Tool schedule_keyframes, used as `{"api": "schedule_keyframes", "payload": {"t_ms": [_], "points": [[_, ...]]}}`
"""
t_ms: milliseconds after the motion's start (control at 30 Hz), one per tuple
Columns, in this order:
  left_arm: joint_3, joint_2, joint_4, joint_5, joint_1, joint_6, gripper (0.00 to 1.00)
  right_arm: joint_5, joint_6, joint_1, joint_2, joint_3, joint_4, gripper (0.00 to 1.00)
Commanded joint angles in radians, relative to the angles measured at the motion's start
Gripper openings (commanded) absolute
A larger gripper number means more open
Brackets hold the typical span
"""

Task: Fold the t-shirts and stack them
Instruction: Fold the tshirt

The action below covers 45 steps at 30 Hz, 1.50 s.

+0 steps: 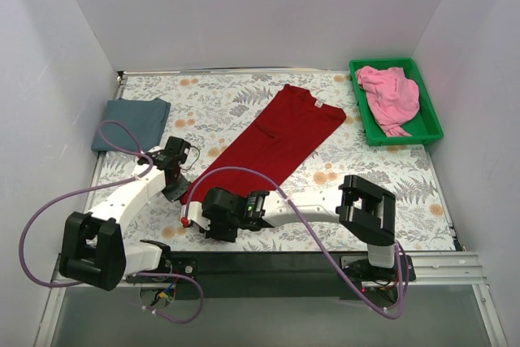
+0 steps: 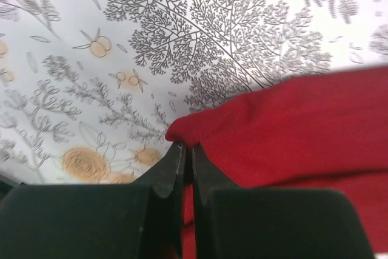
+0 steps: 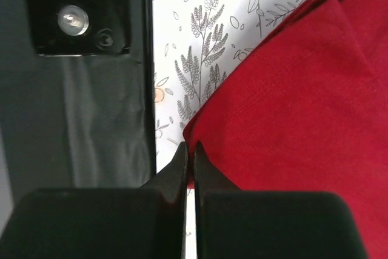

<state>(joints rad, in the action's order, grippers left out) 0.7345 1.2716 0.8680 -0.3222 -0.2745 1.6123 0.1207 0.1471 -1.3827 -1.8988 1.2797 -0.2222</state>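
The dark red t-shirt [image 1: 280, 136] lies folded lengthwise in a long diagonal strip across the middle of the table. At its near end, my left gripper [image 1: 182, 194] is shut on the left bottom corner; in the left wrist view the jaws [image 2: 185, 147] pinch a bunched edge of red cloth [image 2: 291, 131]. My right gripper [image 1: 195, 219] is shut on the other bottom corner, and in the right wrist view [image 3: 190, 148] the red cloth [image 3: 291, 107] runs into the closed jaws. A slate blue-grey t-shirt [image 1: 130, 123] lies folded at the far left. A pink t-shirt [image 1: 390, 95] lies crumpled in the bin.
The green plastic bin [image 1: 431, 131] stands at the back right corner. The flower-patterned table cover [image 1: 374, 172] ends at a black front rail [image 3: 79, 119] just beside my right gripper. White walls close in the left, back and right sides.
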Motion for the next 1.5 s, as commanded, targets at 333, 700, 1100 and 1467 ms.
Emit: {"api": "schedule_keyframes", "payload": {"t_ms": [333, 700, 1100, 1467], "points": [[0.457, 0.164, -0.050, 0.118, 0.000, -0.074, 0.00, -0.148, -0.015, 0.218, 0.254, -0.086, -0.126, 0.01], [0.713, 0.480, -0.198, 0.235, -0.034, -0.089, 0.00, -0.320, 0.069, 0.384, 0.268, -0.117, -0.144, 0.01], [0.781, 0.606, -0.316, 0.316, -0.057, -0.110, 0.00, -0.503, 0.190, 0.464, 0.219, -0.085, -0.146, 0.01], [0.832, 0.703, -0.385, 0.307, -0.092, -0.179, 0.00, -0.549, 0.200, 0.488, 0.199, -0.100, -0.144, 0.01]]}}
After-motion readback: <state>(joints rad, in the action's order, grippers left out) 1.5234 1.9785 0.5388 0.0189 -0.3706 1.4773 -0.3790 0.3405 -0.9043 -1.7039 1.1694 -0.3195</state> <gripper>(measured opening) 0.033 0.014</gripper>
